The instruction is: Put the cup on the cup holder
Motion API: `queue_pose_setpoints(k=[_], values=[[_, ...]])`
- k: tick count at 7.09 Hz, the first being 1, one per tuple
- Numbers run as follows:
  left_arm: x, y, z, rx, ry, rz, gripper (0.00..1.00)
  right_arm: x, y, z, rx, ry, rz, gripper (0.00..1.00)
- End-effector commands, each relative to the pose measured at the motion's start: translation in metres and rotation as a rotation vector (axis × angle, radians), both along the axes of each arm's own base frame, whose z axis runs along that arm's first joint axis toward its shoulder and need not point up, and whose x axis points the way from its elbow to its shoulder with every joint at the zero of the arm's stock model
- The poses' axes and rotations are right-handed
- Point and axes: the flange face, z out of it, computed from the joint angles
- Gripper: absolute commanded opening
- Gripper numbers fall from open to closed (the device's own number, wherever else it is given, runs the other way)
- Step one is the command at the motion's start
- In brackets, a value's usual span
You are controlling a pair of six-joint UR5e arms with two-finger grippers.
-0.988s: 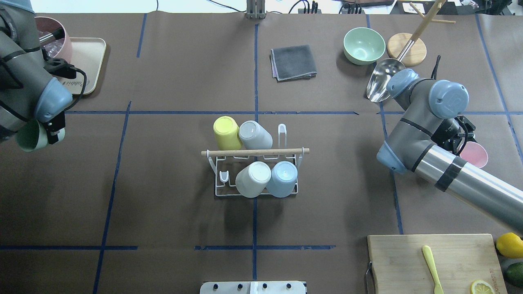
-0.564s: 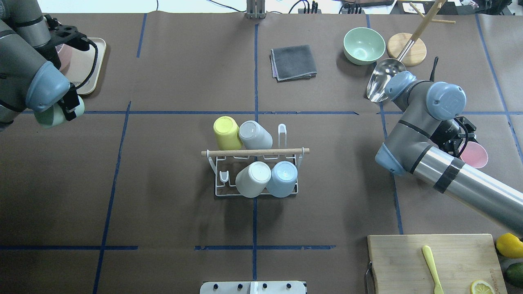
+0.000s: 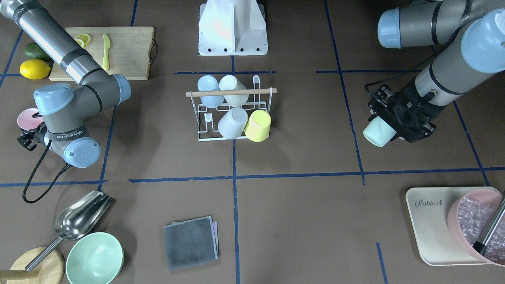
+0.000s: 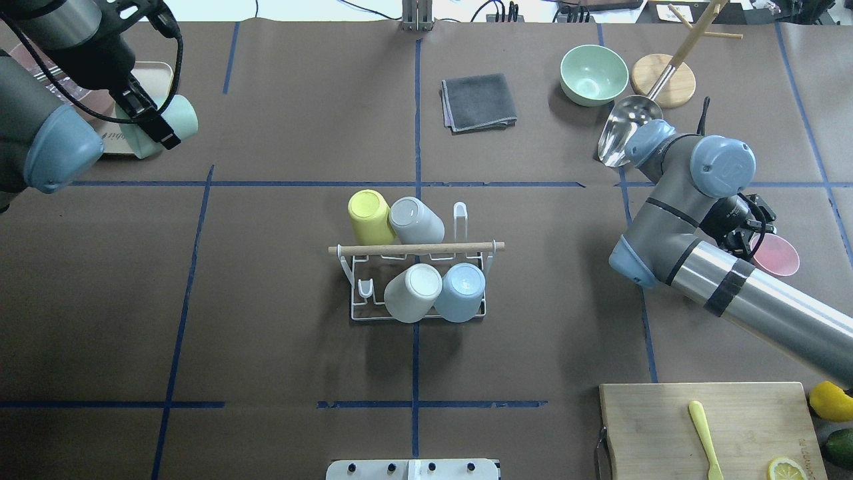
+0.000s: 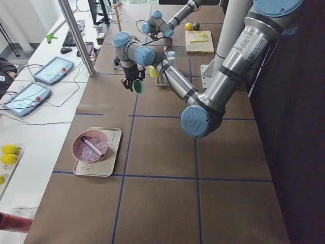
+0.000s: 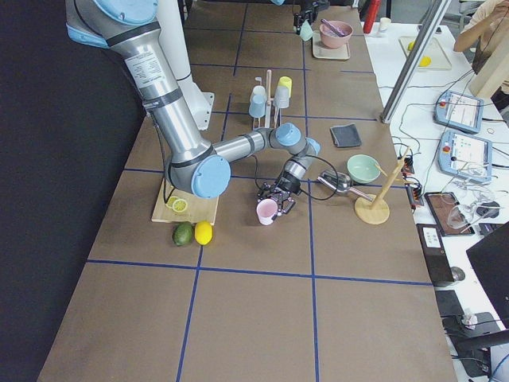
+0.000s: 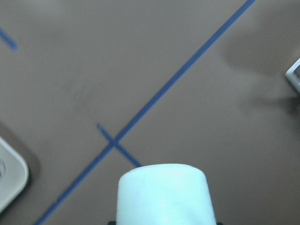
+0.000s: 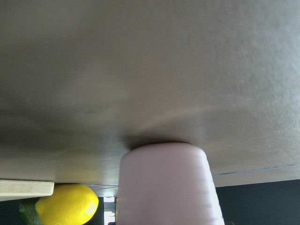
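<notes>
The white wire cup holder [image 4: 416, 249] with a wooden rod stands mid-table, and also shows in the front view [image 3: 230, 93]. It carries a yellow cup [image 4: 370, 217], a grey cup [image 4: 416, 221], a white cup [image 4: 412, 292] and a light blue cup [image 4: 461, 291], all upside down on prongs. My left gripper [image 4: 162, 124] is shut on a mint green cup [image 4: 181, 120], held on its side above the far left of the table, far from the holder. My right gripper [image 4: 750, 243] is closing on a pink cup [image 4: 776, 255], low at the table's right side.
A cream tray [image 3: 428, 221] with a pink bowl of ice [image 3: 475, 225] sits at the far left. A grey cloth [image 4: 478, 101], a green bowl [image 4: 593, 75], a metal scoop [image 4: 623, 133] and a wooden stand [image 4: 663, 80] lie at the back. A cutting board [image 4: 706, 430] is at the front right.
My left arm has swung away from the robot and toward the middle, carrying the mint cup from the left edge to beside the tray. The right arm has barely shifted.
</notes>
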Motion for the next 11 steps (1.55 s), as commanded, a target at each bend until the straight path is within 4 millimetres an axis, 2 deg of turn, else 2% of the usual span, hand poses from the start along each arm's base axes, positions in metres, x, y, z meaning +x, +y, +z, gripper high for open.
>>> queue_pose_setpoints(k=[1, 2, 3, 4, 5, 6, 7, 8, 9, 10, 11], values=[[-0.009, 0.013, -0.029, 0.175, 0.163, -0.076, 0.05, 0.019, -0.015, -0.022, 0.01, -0.03, 0.052, 0.0], [-0.01, 0.016, -0.037, 0.244, 0.209, -0.073, 0.05, 0.024, -0.018, -0.059, 0.076, -0.103, 0.069, 0.0], [-0.012, 0.02, -0.047, 0.319, 0.256, -0.075, 0.05, 0.021, -0.014, -0.101, 0.14, -0.186, 0.075, 0.01], [-0.019, 0.031, -0.059, 0.419, 0.325, -0.08, 0.05, 0.013, -0.01, -0.141, 0.191, -0.347, 0.108, 0.01], [-0.03, 0.051, -0.066, 0.506, 0.408, -0.102, 0.05, 0.008, -0.016, -0.175, 0.292, -0.522, 0.123, 0.01], [-0.037, 0.067, -0.077, 0.584, 0.512, -0.194, 0.05, 0.007, -0.022, -0.201, 0.326, -0.708, 0.158, 0.01], [-0.036, 0.086, -0.077, 0.613, 0.615, -0.244, 0.05, 0.034, -0.028, -0.224, 0.357, -0.899, 0.207, 0.01], [-0.034, 0.102, -0.062, 0.636, 0.674, -0.269, 0.05, 0.069, -0.023, -0.25, 0.413, -1.069, 0.248, 0.01], [-0.03, 0.115, -0.049, 0.681, 0.729, -0.308, 0.06, 0.106, -0.029, -0.275, 0.45, -1.278, 0.277, 0.01], [-0.02, 0.13, -0.041, 0.698, 0.79, -0.346, 0.06, 0.128, -0.029, -0.31, 0.541, -1.41, 0.344, 0.01], [-0.006, 0.146, -0.037, 0.724, 0.856, -0.38, 0.05, 0.132, -0.015, -0.327, 0.592, -1.532, 0.444, 0.02]])
